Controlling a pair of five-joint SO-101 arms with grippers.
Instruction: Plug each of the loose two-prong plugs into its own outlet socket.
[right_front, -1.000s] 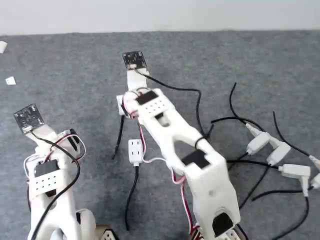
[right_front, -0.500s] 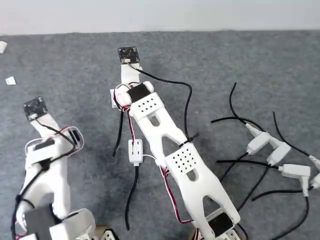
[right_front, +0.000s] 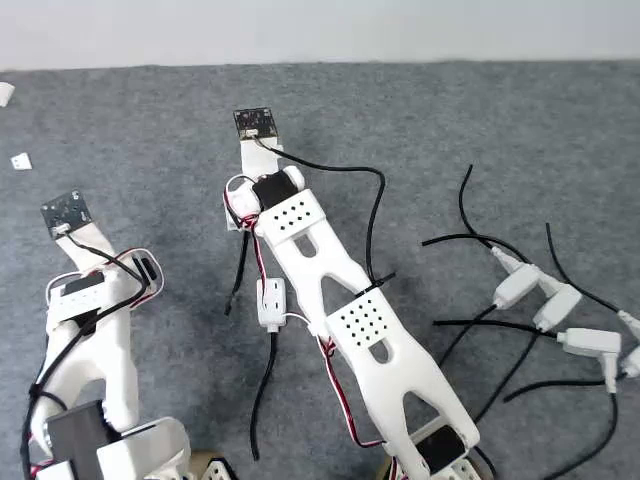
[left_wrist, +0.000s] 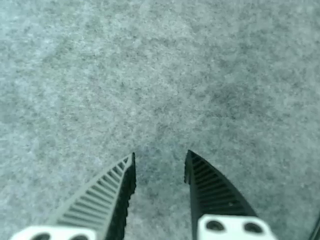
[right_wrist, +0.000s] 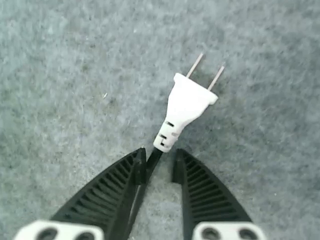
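Right gripper (right_wrist: 160, 152): fingers parted, astride rear of plug (right_wrist: 187, 105), not clamped | plug: flat on carpet (right_wrist: 60, 75), left of centre | socket (right_front: 270, 300): nearer front edge | left gripper (left_wrist: 161, 155): parted over carpet

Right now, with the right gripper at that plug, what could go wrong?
1. The right gripper straddles the black cord behind the white plug, not its body; closing here may pinch only cord, leaving the prongs free to swing.
2. The outlet socket lies unheld on the carpet, the left gripper open over bare carpet; insertion could push it away.
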